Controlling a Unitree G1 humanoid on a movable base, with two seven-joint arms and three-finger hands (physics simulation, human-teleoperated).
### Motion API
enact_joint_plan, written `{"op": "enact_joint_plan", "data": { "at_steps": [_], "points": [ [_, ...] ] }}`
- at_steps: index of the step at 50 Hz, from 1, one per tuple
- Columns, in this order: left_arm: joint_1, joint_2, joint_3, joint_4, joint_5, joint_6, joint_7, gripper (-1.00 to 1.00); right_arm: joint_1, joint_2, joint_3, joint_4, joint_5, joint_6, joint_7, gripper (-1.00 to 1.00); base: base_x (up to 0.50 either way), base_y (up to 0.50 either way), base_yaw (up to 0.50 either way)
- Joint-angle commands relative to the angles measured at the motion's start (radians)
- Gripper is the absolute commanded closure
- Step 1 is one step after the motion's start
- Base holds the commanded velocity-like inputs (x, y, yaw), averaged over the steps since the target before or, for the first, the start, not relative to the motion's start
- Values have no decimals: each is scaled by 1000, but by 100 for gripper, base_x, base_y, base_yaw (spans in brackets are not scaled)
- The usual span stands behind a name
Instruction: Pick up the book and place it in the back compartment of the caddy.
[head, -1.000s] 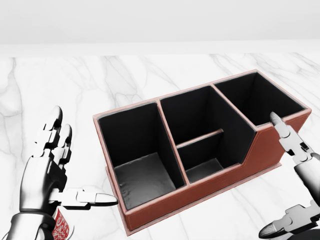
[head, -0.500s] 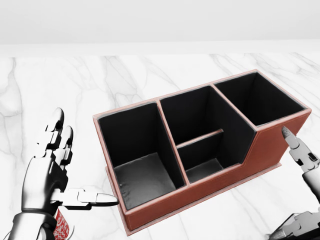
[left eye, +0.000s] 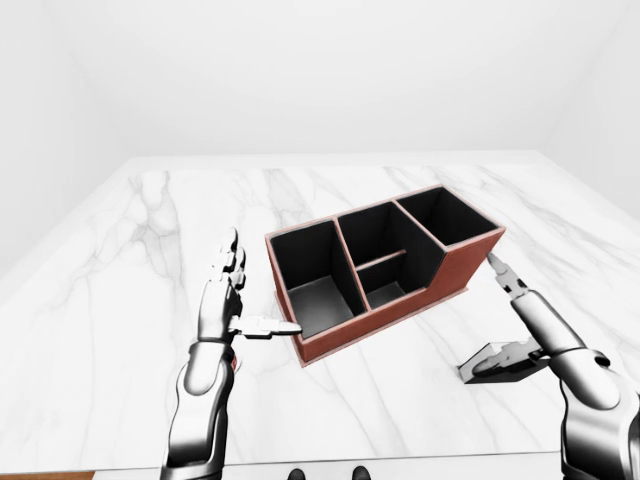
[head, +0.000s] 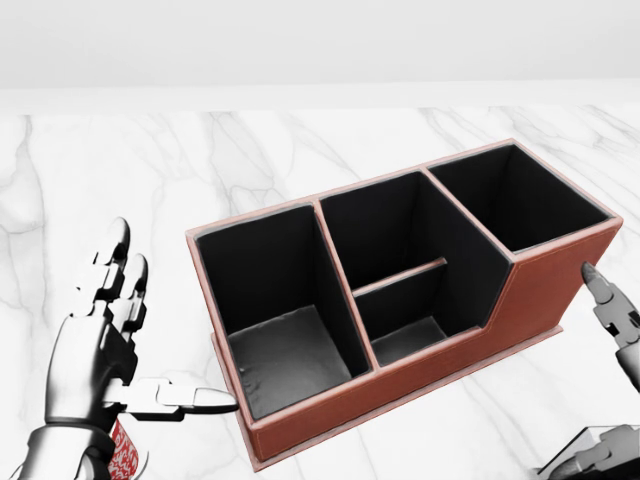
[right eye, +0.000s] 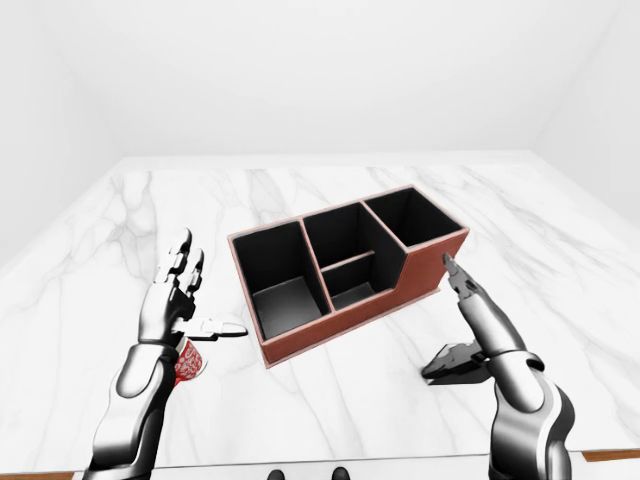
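The caddy (head: 540, 290) is a red-brown box with black compartments: one large at the left, two small in the middle, one at the far right. It lies slanted on the marble table (left eye: 120, 300). A dark flat book (left eye: 478, 368) rests on the table to the right of the caddy, low in the left-eye view. My right hand (left eye: 492, 312) hovers over it, open, index finger stretched toward the caddy's right wall and thumb down by the book. My left hand (head: 160, 330) stands open beside the caddy's left end, thumb pointing at its wall.
A small red object with a white pattern (right eye: 187, 362) sits under my left wrist. The table's near edge (left eye: 400, 462) runs along the bottom of the eye views. White walls close the room behind the table.
My right hand has slid down and to the right in the head view, away from the caddy's top rim; its thumb is still in sight. The left hand has hardly moved.
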Motion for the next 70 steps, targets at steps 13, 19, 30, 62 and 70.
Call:
{"op": "enact_joint_plan", "data": {
  "at_steps": [13,19,30,62,70],
  "points": [
    [1,-1,-2,4,2,0,0,-100,-11,-26,-3,64,-53,0,-70,-100,0,0,0],
    [-2,1,1,5,1,0,0,-100,-11,-32,-8,87,-59,-16,-86,-100,0,0,0],
    [-2,1,0,7,1,0,0,-100,-8,-38,-11,101,-74,-42,-99,-100,0,0,0],
    [-4,0,-1,14,3,0,1,-100,-1,-56,-23,155,-104,-117,-129,-100,0,0,0],
    [-2,-1,-4,18,6,0,2,-100,11,-51,-31,144,-112,-141,-118,-100,0,0,0]
  ]
}}
